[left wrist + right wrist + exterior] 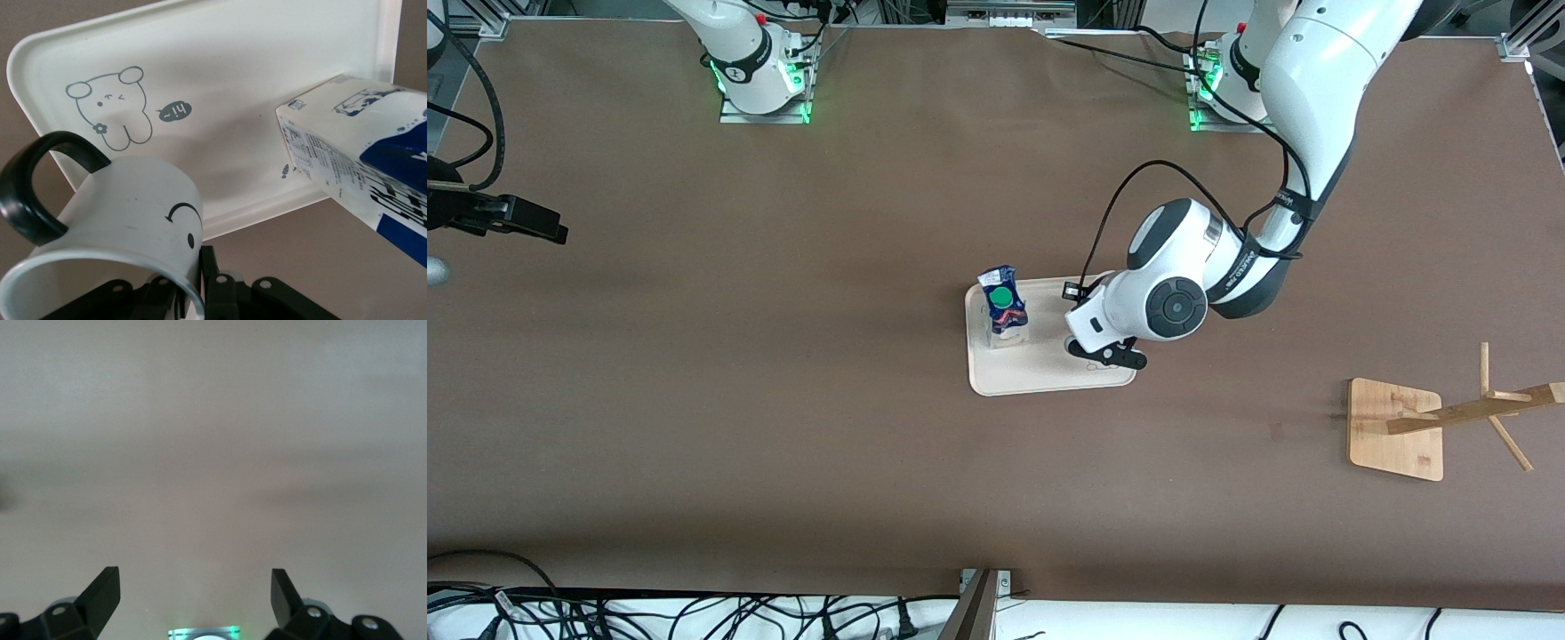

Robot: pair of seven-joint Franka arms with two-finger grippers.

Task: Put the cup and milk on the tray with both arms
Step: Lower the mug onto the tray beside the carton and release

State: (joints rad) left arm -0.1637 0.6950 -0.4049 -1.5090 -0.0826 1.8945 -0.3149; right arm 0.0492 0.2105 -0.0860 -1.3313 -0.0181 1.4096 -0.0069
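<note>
Tray: mid-table. Milk: upright on tray, toward right arm's end. Cup: rim pinched in left gripper, over tray. Right gripper: fingers spread wide, empty, arm waiting over bare table.

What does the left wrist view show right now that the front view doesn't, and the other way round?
Only the left wrist view: the cup, smiley face and black handle showing, with the left tool shut on its rim above the tray's bunny drawing. Only the front view: the wooden rack toward the left arm's end of the table, both arm bases, the milk's green cap, and the right tool, which waits open toward the right arm's end. Both: the tray with the milk carton standing on it.
</note>
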